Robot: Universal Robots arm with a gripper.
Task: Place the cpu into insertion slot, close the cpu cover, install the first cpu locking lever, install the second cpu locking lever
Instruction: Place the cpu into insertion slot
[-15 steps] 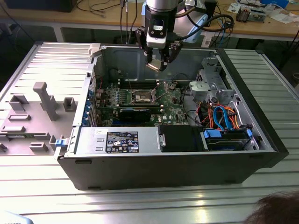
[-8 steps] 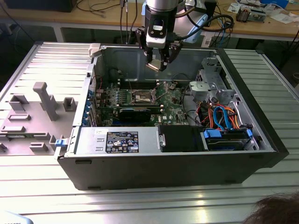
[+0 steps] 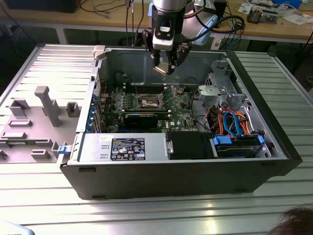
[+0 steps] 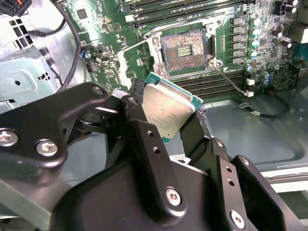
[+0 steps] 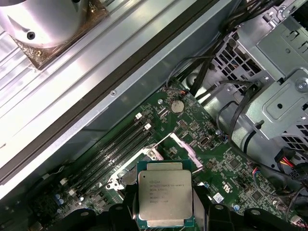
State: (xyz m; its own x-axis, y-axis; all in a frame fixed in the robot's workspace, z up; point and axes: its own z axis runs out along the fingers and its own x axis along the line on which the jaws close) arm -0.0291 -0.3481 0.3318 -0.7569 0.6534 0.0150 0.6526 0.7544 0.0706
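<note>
Cpu [image 5: 165, 197] is pinched in the gripper [image 3: 164, 67], which hangs pointing down above the insertion slot [image 4: 184, 49].

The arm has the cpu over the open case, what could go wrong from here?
The gripper holds the cpu by two edges only, so it might slip or twist. The insertion slot lies open with its contact field bare; a tilted or offset landing could bend contacts. The thin lever beside the slot might snag the gripper on the way down.
</note>
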